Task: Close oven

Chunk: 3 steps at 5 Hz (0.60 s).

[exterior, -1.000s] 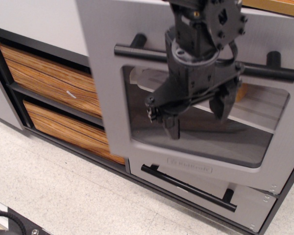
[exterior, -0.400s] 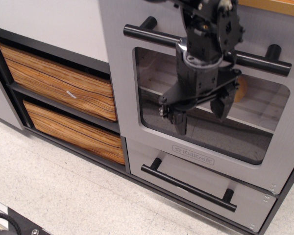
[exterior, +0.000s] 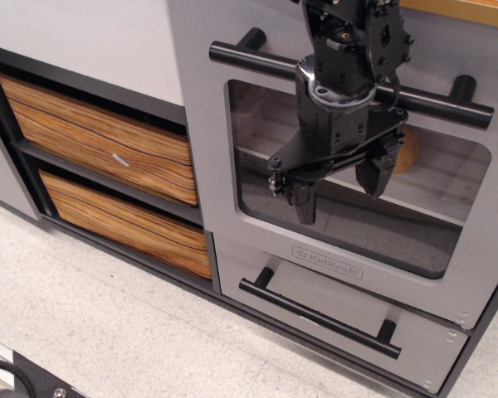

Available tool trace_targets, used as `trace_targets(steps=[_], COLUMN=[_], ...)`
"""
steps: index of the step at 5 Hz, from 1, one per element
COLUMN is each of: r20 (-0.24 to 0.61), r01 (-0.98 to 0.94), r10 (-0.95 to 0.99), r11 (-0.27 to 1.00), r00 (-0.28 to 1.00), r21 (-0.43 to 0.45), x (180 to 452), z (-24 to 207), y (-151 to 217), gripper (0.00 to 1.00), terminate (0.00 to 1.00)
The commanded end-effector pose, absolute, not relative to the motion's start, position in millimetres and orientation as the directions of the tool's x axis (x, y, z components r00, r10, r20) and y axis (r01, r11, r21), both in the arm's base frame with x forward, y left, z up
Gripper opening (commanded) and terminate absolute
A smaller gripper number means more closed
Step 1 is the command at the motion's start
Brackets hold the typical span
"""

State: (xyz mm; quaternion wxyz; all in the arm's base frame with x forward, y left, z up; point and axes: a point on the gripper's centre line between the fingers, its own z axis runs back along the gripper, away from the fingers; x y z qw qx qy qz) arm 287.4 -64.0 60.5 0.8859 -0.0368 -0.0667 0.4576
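Observation:
The oven's silver-grey door (exterior: 207, 199) stands upright, flush with the cabinet front. Its thick black bar handle (exterior: 249, 60) runs across the top. Through the clear window I see the dark interior and the pale ribbed rack (exterior: 432, 195). My black gripper (exterior: 339, 189) hangs in front of the window, just below the handle, fingers pointing down. Its jaws are spread apart and hold nothing. The arm hides the middle of the handle.
A narrow grey drawer panel with a thin black handle (exterior: 319, 318) sits below the oven door. Two orange wood-grain drawers (exterior: 100, 137) are stacked at the left. Pale speckled floor (exterior: 108, 332) lies in front.
The oven door swung from partly open to flush with the cabinet. My gripper moved with it, then drew back slightly from the door, still open.

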Motion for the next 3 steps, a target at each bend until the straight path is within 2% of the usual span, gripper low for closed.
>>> trace_targets(steps=[1,2,3], r20=[0.087,0.087,0.087], r01=[-0.800,-0.800,-0.800], r10=[0.820,0.820,0.820], r11=[0.571,0.571,0.571], r00=[0.565,0.565,0.565], r21=[-0.186,-0.186,-0.186], x=[307.7,307.7,307.7], z=[95.9,95.9,95.9], y=[-53.1,-53.1,-53.1], gripper=[1.00,1.00,1.00], terminate=[0.00,0.00,1.00])
